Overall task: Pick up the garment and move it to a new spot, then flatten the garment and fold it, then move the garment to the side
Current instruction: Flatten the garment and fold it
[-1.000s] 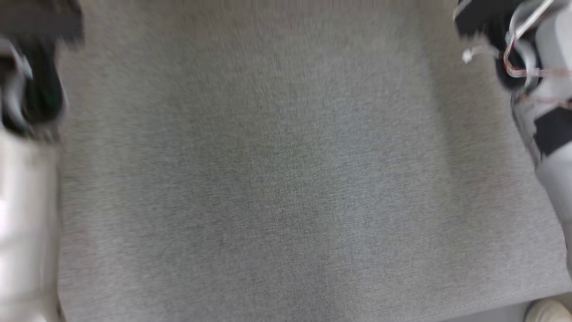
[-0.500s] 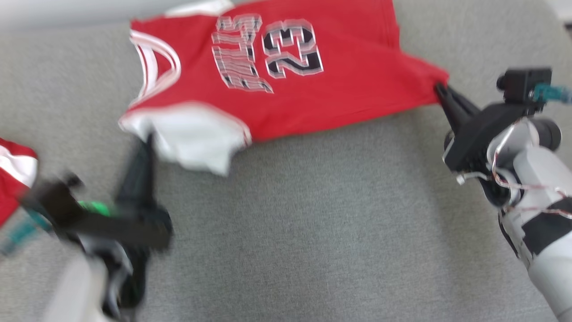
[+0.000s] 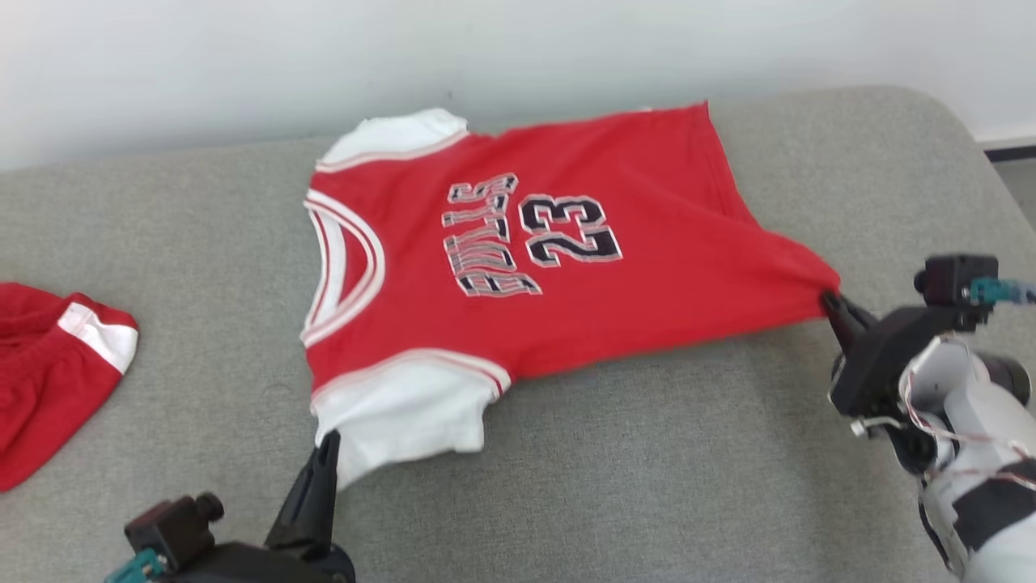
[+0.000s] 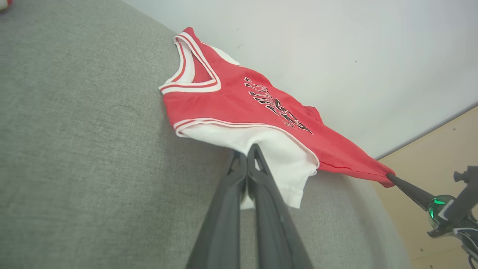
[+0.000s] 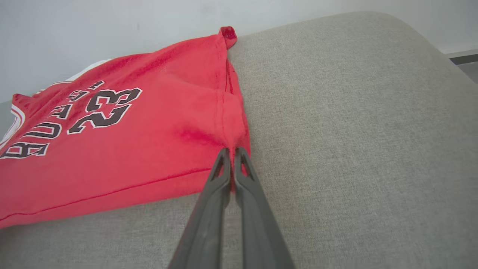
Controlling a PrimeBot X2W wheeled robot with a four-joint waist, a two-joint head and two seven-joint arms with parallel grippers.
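Note:
The garment (image 3: pixel 566 300) is a red jersey with white sleeves and the number 23, spread face up on the grey cushion, neck to the left. My left gripper (image 3: pixel 330 444) is shut on the near white sleeve (image 4: pixel 276 157), its closed tip (image 4: pixel 247 151) pinching the cloth. At the right, my right gripper (image 3: pixel 827 298) is shut on the garment's near hem corner (image 5: pixel 239 138), and its tip (image 5: pixel 232 152) pulls that corner to a point. The red cloth (image 5: pixel 123 149) is stretched between the two grips.
A second red garment with a white stripe (image 3: pixel 48 372) lies at the cushion's left edge. The grey cushion (image 3: pixel 647 453) has bare room in front of the jersey. A pale wall (image 3: pixel 518 48) stands behind; the cushion's rounded right end (image 3: pixel 955 138) drops to the floor.
The head camera has tilted up, from bare cushion to the whole jersey. Both grippers stay shut on the cloth, and the jersey now lies more spread out than half a second ago.

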